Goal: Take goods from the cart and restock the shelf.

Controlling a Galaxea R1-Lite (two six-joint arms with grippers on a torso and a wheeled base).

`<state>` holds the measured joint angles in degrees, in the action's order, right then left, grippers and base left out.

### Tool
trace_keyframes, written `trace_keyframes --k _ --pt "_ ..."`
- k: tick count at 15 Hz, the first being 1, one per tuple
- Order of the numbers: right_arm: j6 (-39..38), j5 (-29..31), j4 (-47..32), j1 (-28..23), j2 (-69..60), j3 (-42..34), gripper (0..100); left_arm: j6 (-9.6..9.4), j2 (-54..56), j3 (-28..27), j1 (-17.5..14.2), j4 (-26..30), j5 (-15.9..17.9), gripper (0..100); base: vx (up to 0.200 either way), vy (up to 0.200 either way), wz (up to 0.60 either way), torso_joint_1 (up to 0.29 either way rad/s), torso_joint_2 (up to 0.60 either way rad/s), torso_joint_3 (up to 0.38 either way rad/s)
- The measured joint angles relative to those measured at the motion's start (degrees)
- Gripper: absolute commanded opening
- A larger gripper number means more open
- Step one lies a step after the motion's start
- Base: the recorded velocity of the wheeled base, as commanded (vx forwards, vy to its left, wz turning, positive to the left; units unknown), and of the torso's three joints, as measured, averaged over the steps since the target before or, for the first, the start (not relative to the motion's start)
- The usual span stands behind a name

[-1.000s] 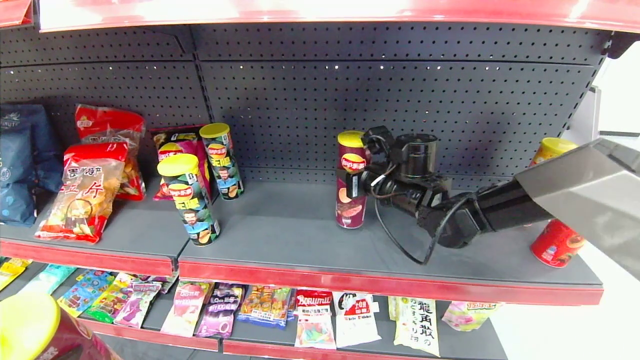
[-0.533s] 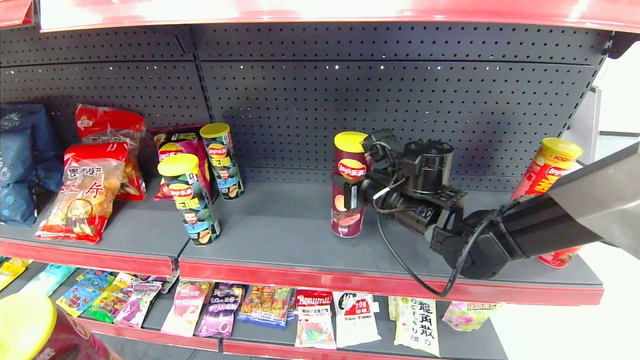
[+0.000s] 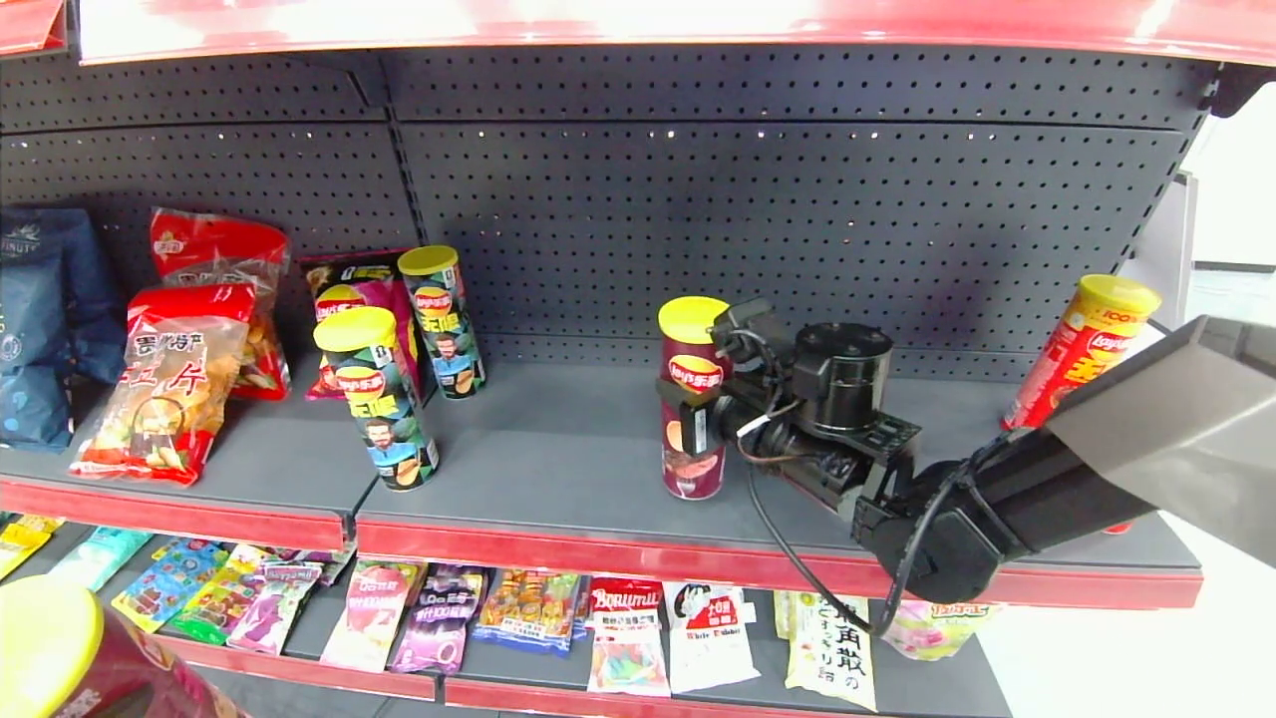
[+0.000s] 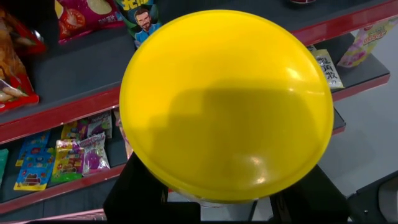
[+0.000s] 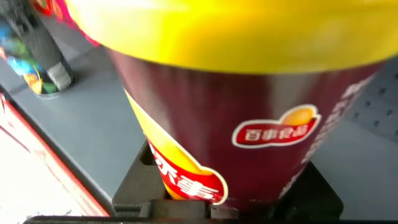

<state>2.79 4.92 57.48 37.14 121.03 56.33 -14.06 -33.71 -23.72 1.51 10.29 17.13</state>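
Observation:
A maroon chip can (image 3: 690,384) with a yellow lid stands upright near the front of the grey shelf (image 3: 558,469). My right gripper (image 3: 701,424) is shut on its middle from the right side. In the right wrist view the same maroon can (image 5: 249,124) sits between the dark fingers (image 5: 140,183). A second red chip can (image 3: 60,658) with a yellow lid shows at the lower left, below shelf level. Its yellow lid (image 4: 227,102) faces the left wrist camera, and my left gripper (image 4: 227,202) is shut on the can beneath it.
Two green chip cans (image 3: 379,399) (image 3: 444,319) and snack bags (image 3: 169,384) stand on the shelf's left. An orange-red can (image 3: 1082,344) leans at the far right. The pegboard back (image 3: 778,199) is close behind. Packets (image 3: 628,638) lie on the lower shelf.
My right gripper has carried the maroon can forward toward the shelf's front edge. The can now stands upright. The orange-red can behind the arm has come into sight.

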Motion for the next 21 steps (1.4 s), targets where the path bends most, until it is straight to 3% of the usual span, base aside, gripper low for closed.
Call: trace_keyframes --k 21 --pt "1.2 0.0 3.4 1.2 -0.2 -5.5 0 -0.04 0.2 0.4 0.0 0.0 0.0 0 0.0 0.0 0.0 0.0 0.0 0.0"
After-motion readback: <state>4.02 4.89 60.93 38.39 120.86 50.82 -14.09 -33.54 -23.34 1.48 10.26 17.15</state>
